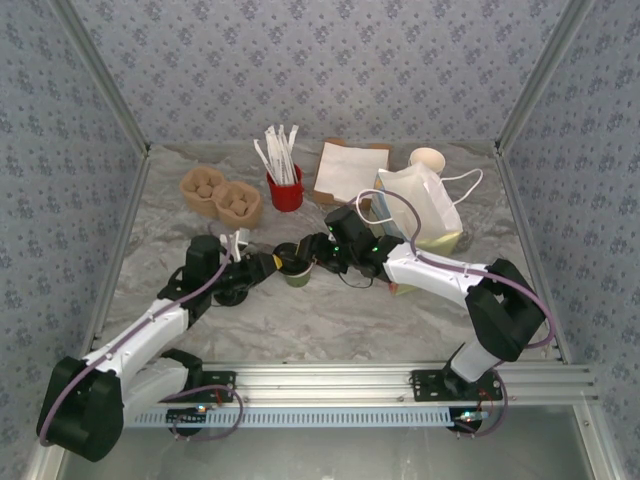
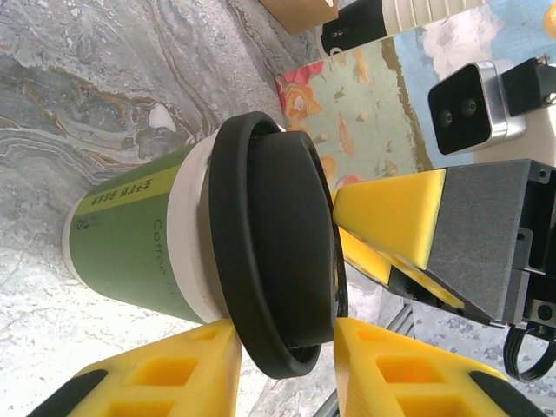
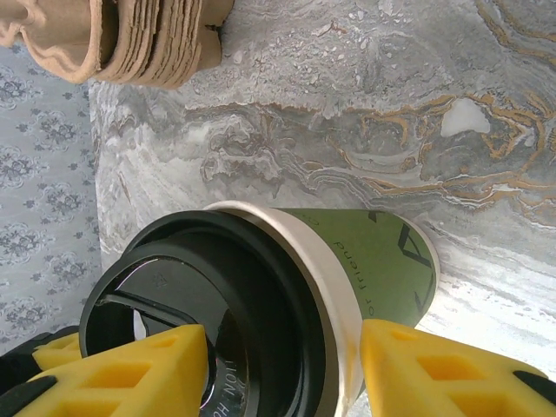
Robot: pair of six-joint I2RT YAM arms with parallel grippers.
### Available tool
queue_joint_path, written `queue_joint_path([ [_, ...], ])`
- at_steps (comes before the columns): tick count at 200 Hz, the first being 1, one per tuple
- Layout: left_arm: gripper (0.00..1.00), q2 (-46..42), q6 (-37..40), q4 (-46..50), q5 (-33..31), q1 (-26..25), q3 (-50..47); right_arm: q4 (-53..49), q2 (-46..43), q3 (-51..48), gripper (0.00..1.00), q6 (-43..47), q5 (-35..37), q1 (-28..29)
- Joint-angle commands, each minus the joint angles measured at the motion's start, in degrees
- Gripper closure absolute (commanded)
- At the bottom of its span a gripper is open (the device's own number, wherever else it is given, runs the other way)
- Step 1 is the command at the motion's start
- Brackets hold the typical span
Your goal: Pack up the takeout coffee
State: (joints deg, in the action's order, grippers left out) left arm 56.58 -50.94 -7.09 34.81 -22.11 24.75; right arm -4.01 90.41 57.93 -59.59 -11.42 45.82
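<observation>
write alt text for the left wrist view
A green paper cup capped with a black lid fills the middle, flanked by the left gripper's yellow fingers at the bottom edge. The right gripper's yellow fingertips are close by the lid's right side, over a grey marble table.

The cup (image 2: pixel 130 234) is green with a cream band. Its lid (image 2: pixel 269 252) is black. The table (image 3: pixel 347 130) is grey with swirly marble lines. The holder (image 1: pixel 285 195) is red.
</observation>
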Motion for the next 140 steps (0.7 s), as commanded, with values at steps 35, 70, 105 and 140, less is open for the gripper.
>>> queue_joint_path([
  [35, 0.59, 1.67, 3.47, 1.82, -0.75, 0.26, 2.66, 1.03, 0.65, 0.17, 0.47, -0.42, -1.17, -0.92],
  [70, 0.52, 2.48, 5.06, 2.87, -1.35, 0.22, 3.11, 1.64, 0.66, 0.03, 0.46, -0.45, -1.79, -1.15],
  [105, 0.50, 3.18, 6.11, 3.58, -1.55, 0.22, 3.80, 1.81, 0.96, 0.08, 0.46, -0.39, -2.20, -1.35],
  [140, 0.50, 3.63, 6.40, 3.41, -1.58, 0.14, 4.25, 1.82, 1.39, 0.08, 0.46, -0.30, -2.81, -1.39],
])
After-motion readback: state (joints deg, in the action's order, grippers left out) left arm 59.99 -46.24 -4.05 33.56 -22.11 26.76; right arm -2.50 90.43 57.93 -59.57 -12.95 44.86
